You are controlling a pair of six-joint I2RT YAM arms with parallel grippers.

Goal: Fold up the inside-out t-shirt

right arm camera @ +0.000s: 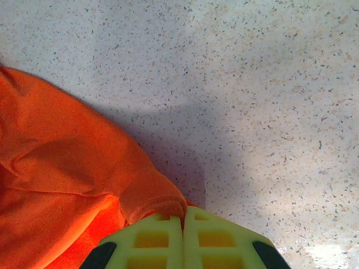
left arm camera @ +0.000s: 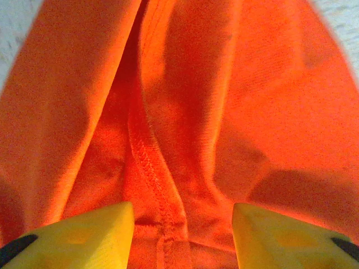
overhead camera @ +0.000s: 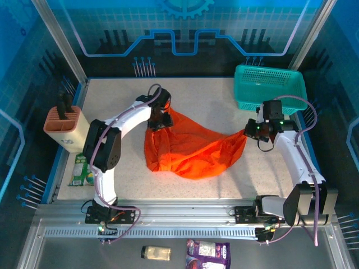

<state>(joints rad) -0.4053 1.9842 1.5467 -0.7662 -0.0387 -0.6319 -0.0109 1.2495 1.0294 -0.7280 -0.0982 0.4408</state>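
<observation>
Speckled surface (overhead camera: 219, 103) carries the orange t-shirt (overhead camera: 193, 150), bunched between both arms' jaws. Right jaws, pressed together, pinch its edge; left jaws stand spread astride a seam (left arm camera: 151, 162), so a rightward pull could drag it.

Left claw (left arm camera: 182, 224) parted, right claw (right arm camera: 184, 217) clamped

Bare speckled tabletop (overhead camera: 224, 98) lies open between the orange t-shirt (overhead camera: 193, 148), heaped mid-table, and the teal basket (overhead camera: 271, 87) in the far right corner. It is also open along the near edge in front of the cloth. On the left, a peach slotted holder (overhead camera: 66, 126) and a green packet (overhead camera: 82, 170) crowd the rim, with the left arm (overhead camera: 126, 117) arching just beside them.
</observation>
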